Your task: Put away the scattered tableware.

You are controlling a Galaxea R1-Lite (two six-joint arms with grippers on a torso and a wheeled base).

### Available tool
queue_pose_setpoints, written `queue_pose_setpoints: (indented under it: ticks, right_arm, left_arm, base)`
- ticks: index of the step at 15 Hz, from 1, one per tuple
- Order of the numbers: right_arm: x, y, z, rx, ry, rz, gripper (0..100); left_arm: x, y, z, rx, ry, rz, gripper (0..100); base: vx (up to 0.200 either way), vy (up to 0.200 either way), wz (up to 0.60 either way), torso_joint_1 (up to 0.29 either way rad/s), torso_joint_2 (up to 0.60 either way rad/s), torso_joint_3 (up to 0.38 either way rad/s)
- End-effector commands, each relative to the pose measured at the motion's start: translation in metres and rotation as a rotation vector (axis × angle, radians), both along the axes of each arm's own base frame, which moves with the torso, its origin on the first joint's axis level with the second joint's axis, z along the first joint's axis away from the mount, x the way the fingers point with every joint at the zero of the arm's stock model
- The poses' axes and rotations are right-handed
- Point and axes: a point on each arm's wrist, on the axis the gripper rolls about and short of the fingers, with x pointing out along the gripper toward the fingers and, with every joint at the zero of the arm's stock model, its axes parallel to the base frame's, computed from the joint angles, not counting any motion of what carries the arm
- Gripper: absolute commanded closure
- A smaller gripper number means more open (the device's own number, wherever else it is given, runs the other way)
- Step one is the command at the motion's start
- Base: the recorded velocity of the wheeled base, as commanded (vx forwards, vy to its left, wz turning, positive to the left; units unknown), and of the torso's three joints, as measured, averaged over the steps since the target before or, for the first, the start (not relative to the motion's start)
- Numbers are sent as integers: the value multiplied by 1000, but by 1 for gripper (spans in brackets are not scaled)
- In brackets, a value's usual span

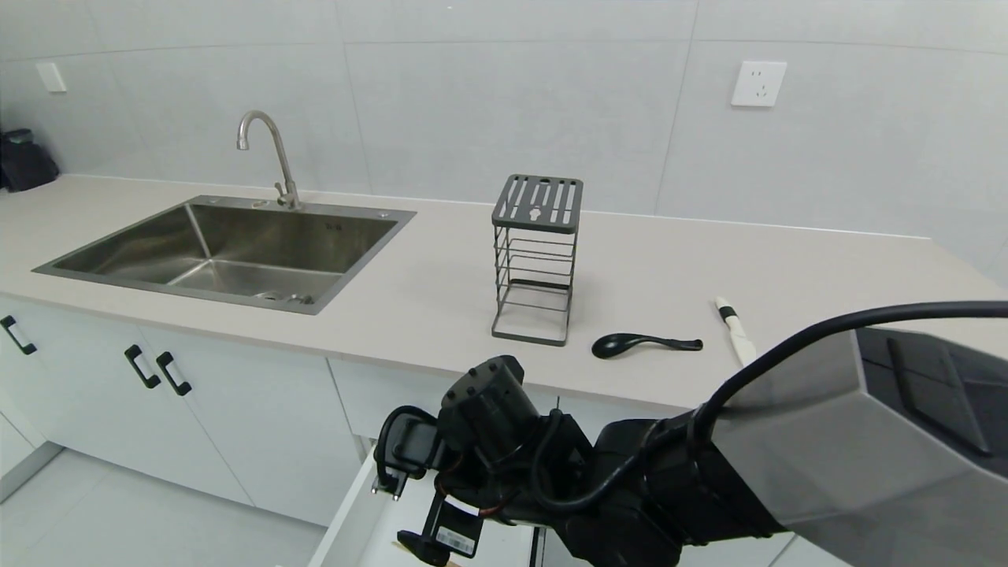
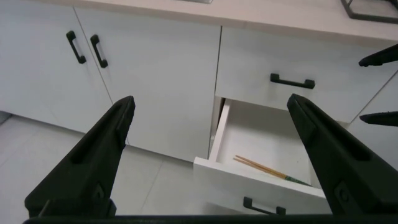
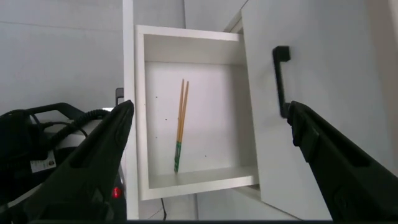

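Note:
A black spoon point(image 1: 642, 343) lies on the counter to the right of a dark wire rack point(image 1: 535, 260). Farther right lies a white-handled utensil point(image 1: 735, 327). Below the counter's front edge a white drawer point(image 1: 354, 512) stands pulled out, with a pair of wooden chopsticks point(image 3: 180, 124) lying in it. My right gripper point(image 3: 209, 109) hangs open above the drawer point(image 3: 193, 34), holding nothing. My left gripper point(image 2: 209, 106) is open and empty, to the left of the drawer point(image 2: 208, 165), facing the chopsticks point(image 2: 270, 169). The right gripper's fingers point(image 2: 380, 56) show beside the drawer.
A steel sink point(image 1: 173, 291) with a faucet point(image 1: 272, 150) occupies the counter's left part. White cupboard doors with black handles point(image 1: 150, 366) stand left of the drawer. A closed drawer front with a black handle point(image 2: 292, 81) sits above the pulled-out one.

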Motion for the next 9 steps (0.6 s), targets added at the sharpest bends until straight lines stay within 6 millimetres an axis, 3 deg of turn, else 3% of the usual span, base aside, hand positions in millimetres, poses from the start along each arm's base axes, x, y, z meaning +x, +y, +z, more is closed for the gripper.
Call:
queue_pose_setpoints:
  ticks: [1, 7, 9]
  right_arm:
    - [1, 0, 0, -5, 3, 0, 0]
    - [1, 0, 3, -77, 81, 25, 0]
    - [3, -4, 2, -95, 108, 14, 0]
  left_arm:
    - [0, 0, 0, -1, 1, 0, 0]
    - [0, 0, 0, -1, 1, 1, 0]
    - [0, 0, 0, -1, 1, 0, 0]
  base:
    - [0, 0, 0, 290, -549, -271]
    - [0, 0, 0, 293, -566, -272]
    - [0, 0, 0, 114, -220, -110]
